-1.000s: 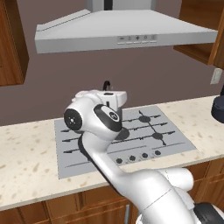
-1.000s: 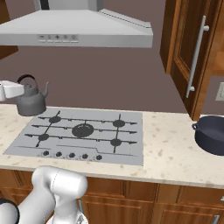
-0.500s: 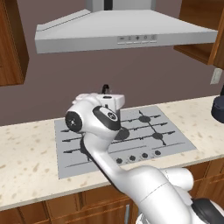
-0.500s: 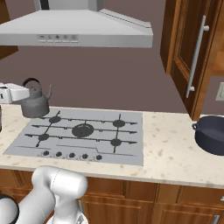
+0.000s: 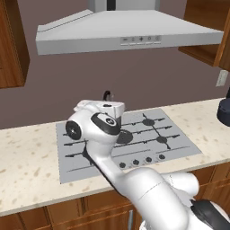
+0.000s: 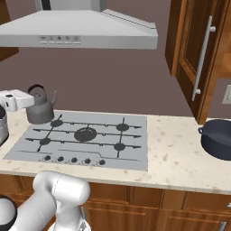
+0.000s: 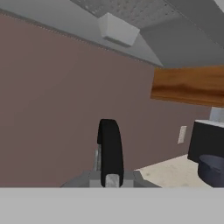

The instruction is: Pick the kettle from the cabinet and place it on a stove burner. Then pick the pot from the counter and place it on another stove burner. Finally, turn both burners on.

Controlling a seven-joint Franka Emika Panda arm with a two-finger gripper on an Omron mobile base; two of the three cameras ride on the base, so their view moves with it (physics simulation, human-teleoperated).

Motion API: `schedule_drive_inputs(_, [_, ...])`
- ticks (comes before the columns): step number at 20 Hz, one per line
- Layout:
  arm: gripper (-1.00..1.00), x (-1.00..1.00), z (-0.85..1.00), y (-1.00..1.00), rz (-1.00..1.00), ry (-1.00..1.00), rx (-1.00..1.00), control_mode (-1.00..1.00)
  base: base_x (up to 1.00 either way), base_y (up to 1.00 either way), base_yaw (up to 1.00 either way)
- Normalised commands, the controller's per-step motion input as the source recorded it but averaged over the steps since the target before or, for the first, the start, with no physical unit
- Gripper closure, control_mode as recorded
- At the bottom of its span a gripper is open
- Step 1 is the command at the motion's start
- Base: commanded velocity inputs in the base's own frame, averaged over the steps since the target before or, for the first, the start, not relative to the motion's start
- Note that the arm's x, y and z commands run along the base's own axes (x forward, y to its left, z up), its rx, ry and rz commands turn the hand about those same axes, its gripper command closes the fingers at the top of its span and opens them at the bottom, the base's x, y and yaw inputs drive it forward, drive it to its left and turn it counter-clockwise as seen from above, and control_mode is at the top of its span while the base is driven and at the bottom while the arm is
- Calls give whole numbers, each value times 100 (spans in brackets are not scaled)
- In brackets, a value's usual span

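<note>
**Kettle at the far left of the cooktop, in my pincer**

My pincer (image 6: 30,102) is clamped on the black arched handle of the small rounded grey metal kettle (image 6: 40,109). The right base view gives the kettle whole, at the far left corner of the flat silver-grey cooktop (image 6: 131,153), just by the far left black round burner (image 6: 57,122); I cannot tell whether its base touches the cooktop or hangs just above it.

From the left base view my own white arm covers the kettle, and just the top of its handle (image 5: 107,95) pokes up behind my wrist. The hand view shows that handle close up as a dark upright loop (image 7: 110,148) with my grey fingers on either side of its lower end.

The wide dark blue-grey pot (image 6: 218,138) sits on the beige speckled surface (image 6: 180,158) well to the right of the cooktop. It is cut off by the right edge of the picture, and I cannot see what is inside it. In the left base view only a dark sliver of it (image 5: 223,112) shows at the right edge.

The warm brown wooden wall cabinet (image 6: 194,58) with its long slim silver handle hangs above the pot. A grey range hood (image 5: 130,31) spans above the cooktop.
</note>
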Motion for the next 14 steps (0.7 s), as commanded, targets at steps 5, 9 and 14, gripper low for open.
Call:
schedule_drive_inputs(5, [100,11,-28,13,-1,-1,0,-100,0,0,0])
schedule_drive_inputs(9, [100,20,-19,10,0,0,0,-100,0,0,0])
schedule_drive_inputs(14, [100,23,-18,8,0,0,0,-100,0,0,0])
